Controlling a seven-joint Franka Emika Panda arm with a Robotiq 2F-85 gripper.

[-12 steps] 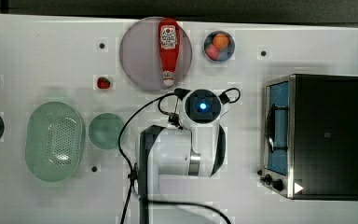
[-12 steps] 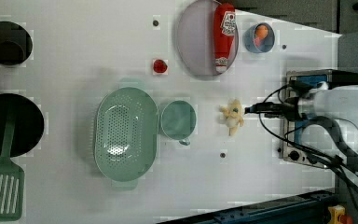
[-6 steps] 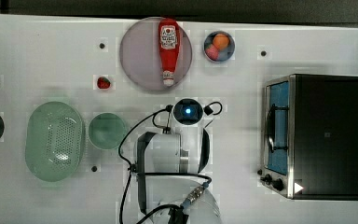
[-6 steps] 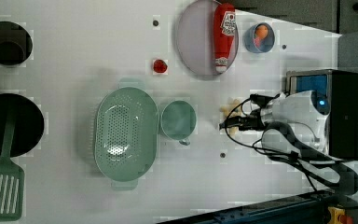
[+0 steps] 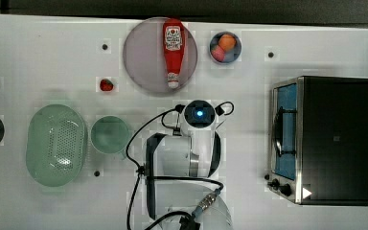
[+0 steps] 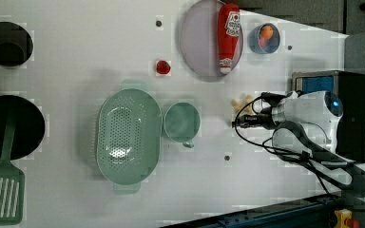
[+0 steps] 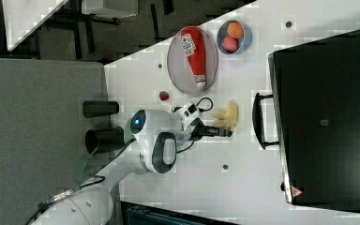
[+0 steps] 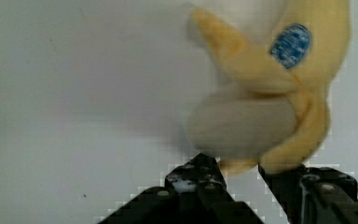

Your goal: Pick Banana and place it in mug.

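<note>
Yellow banana (image 6: pixel 244 102) lies well right of your mug (image 6: pixel 182 122) (left view) | gripper (image 8: pixel 240 170) open, fingers either side of banana's end | mug beside green basket (image 6: pixel 128 135)

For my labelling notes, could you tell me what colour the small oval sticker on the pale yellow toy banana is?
The sticker is blue, clearest in the wrist view.

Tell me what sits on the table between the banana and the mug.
Nothing does. In the left view, the stretch of white table between the banana and the mug is bare.
</note>
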